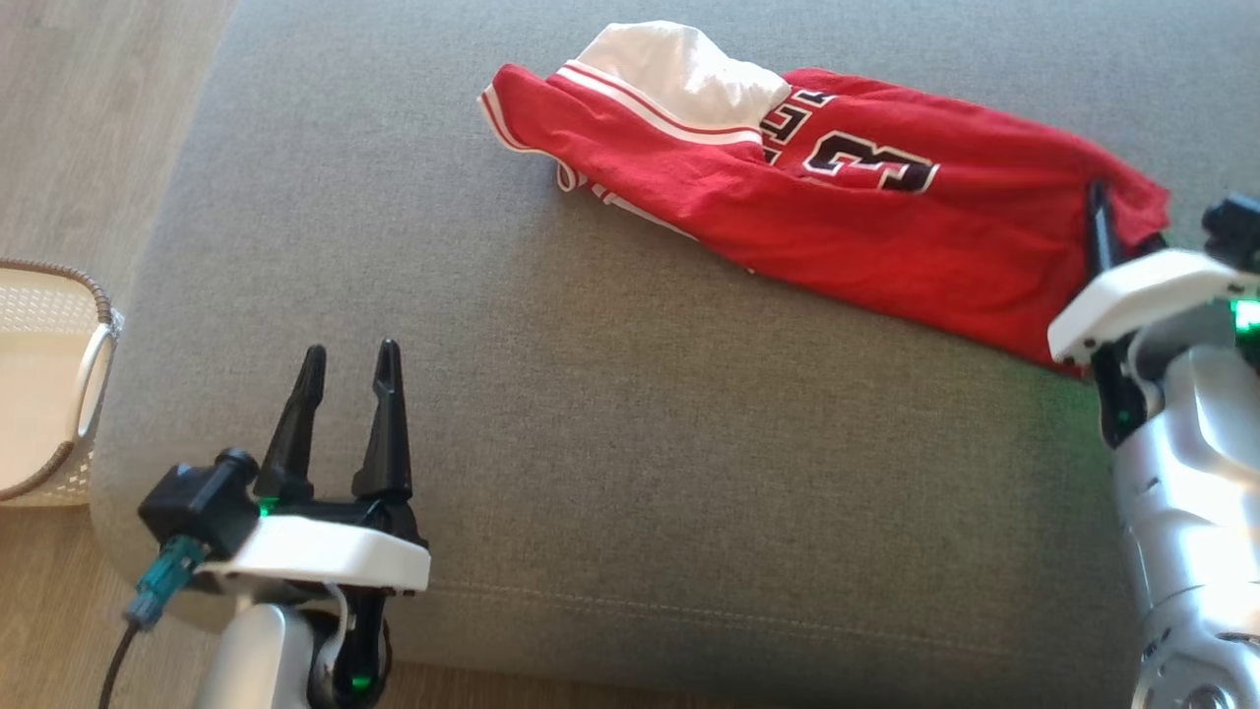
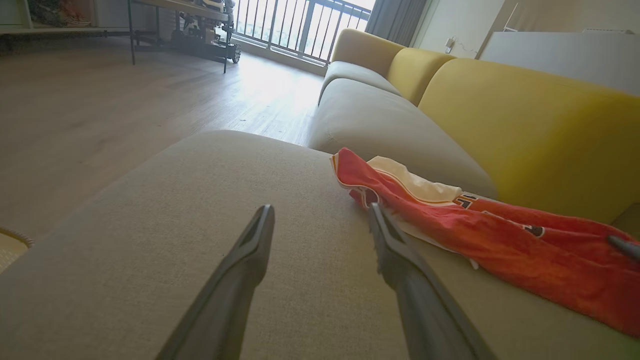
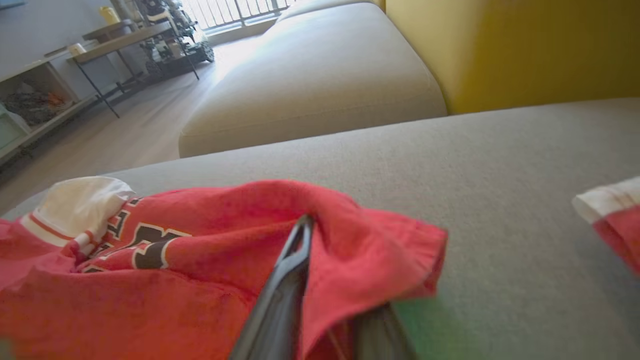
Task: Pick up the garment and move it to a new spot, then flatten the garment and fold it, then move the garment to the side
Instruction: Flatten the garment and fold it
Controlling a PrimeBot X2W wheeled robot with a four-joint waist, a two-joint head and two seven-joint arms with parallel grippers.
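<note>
A red garment [image 1: 866, 226] with white trim and a black number lies crumpled across the far side of the grey sofa cushion [image 1: 610, 443]. My right gripper [image 1: 1107, 212] is opening at the garment's right end. In the right wrist view the red cloth [image 3: 175, 280] folds over one dark finger [image 3: 292, 270], hiding the other. My left gripper [image 1: 351, 350] stands open over bare cushion at the lower left, well short of the garment. In the left wrist view its fingers [image 2: 250, 260] are spread, with the garment [image 2: 500, 235] ahead to the right.
A white woven basket [image 1: 49, 374] stands on the wood floor [image 1: 79, 118] off the cushion's left edge. A yellow backrest [image 2: 525, 125] rises behind the cushion. Another red and white piece of cloth [image 3: 615, 220] lies at the right of the right wrist view.
</note>
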